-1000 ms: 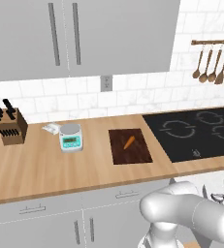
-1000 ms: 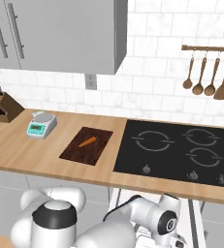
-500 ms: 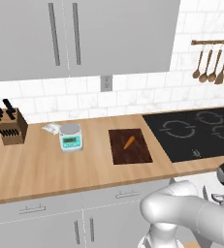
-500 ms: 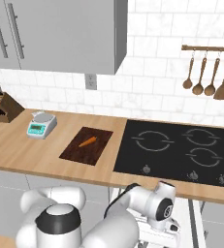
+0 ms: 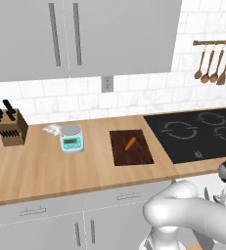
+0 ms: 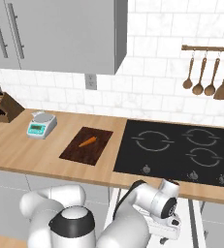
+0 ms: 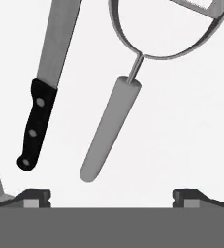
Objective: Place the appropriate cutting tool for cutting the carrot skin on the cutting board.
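On the pale surface just ahead of the gripper [image 7: 111, 196], whose jaws stood fully apart and held nothing, we found the peeler [image 7: 114, 121] lying beside a black-handled knife [image 7: 41, 110], and judged it light, rigid and slick, best pinched across its round grey handle mid-length.

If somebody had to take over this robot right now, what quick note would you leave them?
Gripper: open, holding nothing, above a white surface.
Below it lie the slim light-grey metal peeler with a loop head, and beside it a black-handled knife; the two are apart.
The small orange carrot lies on the dark brown wooden cutting board, on the counter between the white kitchen scale and the black cooktop.
Done: hand is over the peeler.
Left: grasp the peeler's handle, carry it over, set it on the board.
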